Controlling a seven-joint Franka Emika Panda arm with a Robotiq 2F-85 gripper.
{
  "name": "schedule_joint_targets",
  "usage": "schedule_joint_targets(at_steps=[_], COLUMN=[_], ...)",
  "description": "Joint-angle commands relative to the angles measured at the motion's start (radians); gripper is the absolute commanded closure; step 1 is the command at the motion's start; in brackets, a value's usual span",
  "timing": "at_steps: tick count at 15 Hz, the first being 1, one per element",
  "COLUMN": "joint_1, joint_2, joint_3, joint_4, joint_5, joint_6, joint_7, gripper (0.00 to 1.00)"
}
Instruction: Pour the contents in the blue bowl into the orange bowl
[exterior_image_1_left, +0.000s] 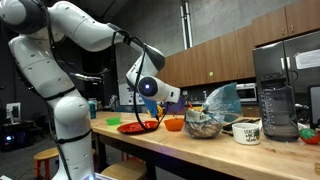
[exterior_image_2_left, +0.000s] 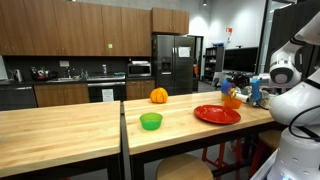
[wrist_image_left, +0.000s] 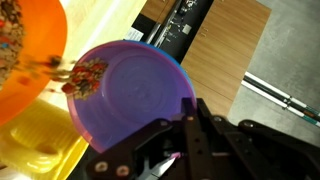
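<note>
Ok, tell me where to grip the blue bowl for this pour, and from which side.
Pinch the rim of the blue bowl, coming from the side opposite the orange bowl. The gripper holds it that way: jaws shut across the thin wall, leaving the far rim free for the contents to spill.

Counter, crowded end: the orange bowl (exterior_image_1_left: 174, 124) is sitting hemmed in, with the red plate (exterior_image_1_left: 135, 127) lying just beside it and a bag-filled bowl (exterior_image_1_left: 205, 122) crowding the opposite flank. A mug (exterior_image_1_left: 246, 131) and blender (exterior_image_1_left: 278, 105) are blocking the stretch past that. The tilted blue bowl (wrist_image_left: 135, 95) is occupying the air over the orange rim. Open end: bare tabletop (exterior_image_2_left: 60, 125) is lying free beyond the green bowl (exterior_image_2_left: 151, 121) and orange fruit (exterior_image_2_left: 158, 95).
</note>
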Motion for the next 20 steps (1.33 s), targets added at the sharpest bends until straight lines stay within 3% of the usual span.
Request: schedule_joint_targets(at_steps=[1,14,17,20], joint_1=[-0.035,-0.099,-0.087,-0.051], joint_2=[0.002,0.013,-0.028,-0.065], joint_3=[0.015,0.019,0.086,0.209], joint_4=[-0.004,-0.006,0.003,0.06], joint_5=[0.053,0.077,0.06,0.047], joint_6=[-0.05,-0.145,-0.098,0.004], joint_7=[-0.038,-0.065,-0.046,-0.002], gripper=[0.99,0.99,0.99,0.99])
